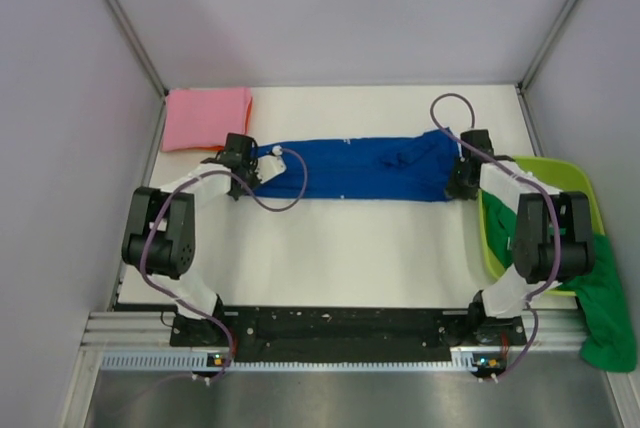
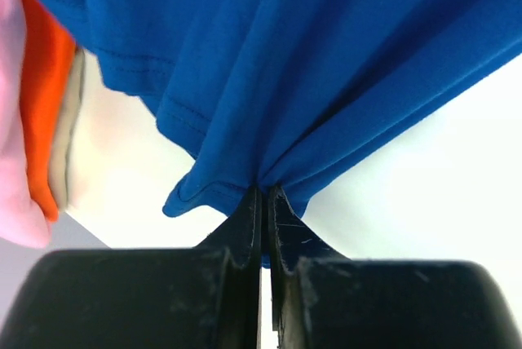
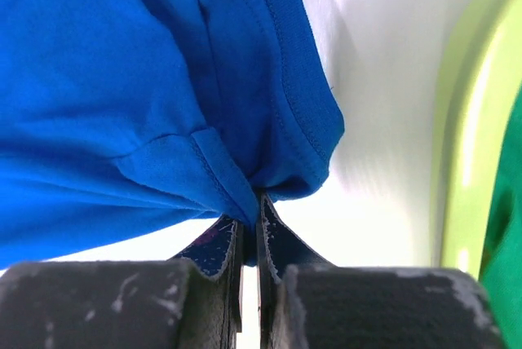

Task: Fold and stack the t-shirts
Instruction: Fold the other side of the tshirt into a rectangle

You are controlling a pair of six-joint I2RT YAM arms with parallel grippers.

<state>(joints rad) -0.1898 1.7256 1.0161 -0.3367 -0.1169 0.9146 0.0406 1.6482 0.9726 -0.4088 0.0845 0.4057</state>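
- My left pincer (image 1: pixel 243 158) is clamped on the left end of the blue shirt (image 1: pixel 350 170). The fingers are pressed together with a bunch of hemmed cloth caught between the tips.
- My right pincer (image 1: pixel 463 180) is likewise closed on the right end of the same shirt, where a stitched edge and a folded flap gather into the tips.
- The blue shirt stretches as a long band between my two pincers, running from 9 o'clock to 3 o'clock across the far half of the desk (image 1: pixel 350 258). I cannot tell whether it rests on the desk or hangs just above it.
- From the left wrist, the cloth fans out from my fingers in deep creases.
- The pink shirt (image 1: pixel 205 118) lies folded flat at 10 o'clock in the far left corner, just beside my left pincer.
- The tub (image 1: pixel 545 170) sits at 3 o'clock on the right edge of the desk, just beside my right pincer.
- The green shirt (image 1: pixel 605 308) lies partly in the tub and spills over its near rim toward 4 o'clock, apart from the blue shirt.
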